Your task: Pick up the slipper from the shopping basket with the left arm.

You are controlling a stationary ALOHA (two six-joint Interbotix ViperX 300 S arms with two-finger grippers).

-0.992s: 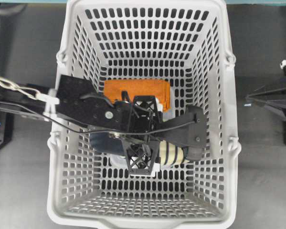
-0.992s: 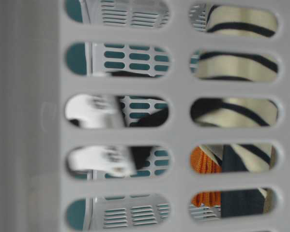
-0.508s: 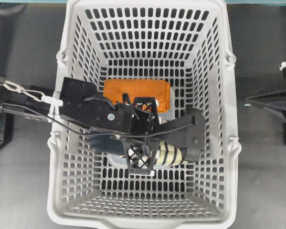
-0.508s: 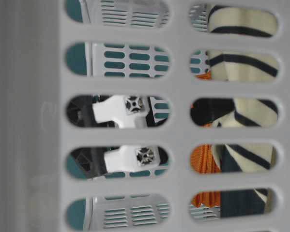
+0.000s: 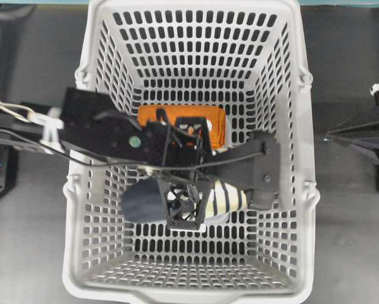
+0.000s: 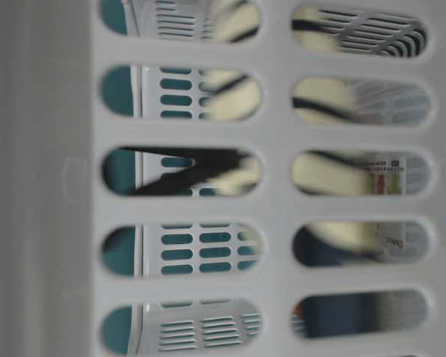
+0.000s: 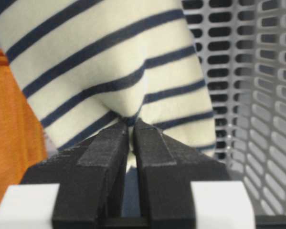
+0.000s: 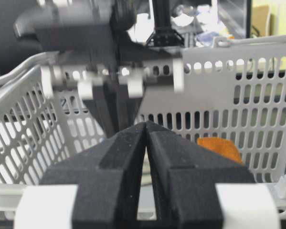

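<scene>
Step in hand: the lift, w/ the grasp already made. Left gripper (image 7: 131, 129), a black open-frame two-finger unit, has its fingers pinched nearly together on a fold of the slipper (image 7: 109, 71), a soft cream fabric one w/ navy stripes and dark navy insole; the cloth puckers where the pads bite. Overhead, the slipper (image 5: 224, 197) hangs under the gripper (image 5: 184, 201), inside the large light-grey slotted plastic shopping basket (image 5: 81, 190), roughly mid-floor, toe toward the view's right. Can't tell from above whether it's clear of the floor; table-level view shows blurred cream-and-navy stripes (image 6: 334, 175) across several wall slots, high ones incl., so prob. off the floor.

Folded orange cloth (image 5: 183, 117) lies just beyond the slipper, toward the far wall, partly under the arm.

Right gripper (image 8: 146, 143), black w/ white parts, sits outside the basket, fingers pressed together on nothing.

Next, my read: go straight up, keep the pinch tight since only a fabric fold is held, and clear the rim w/o snagging slipper or cable on the lattice walls. Risk: fold slips out, or heel catches the wall.
</scene>
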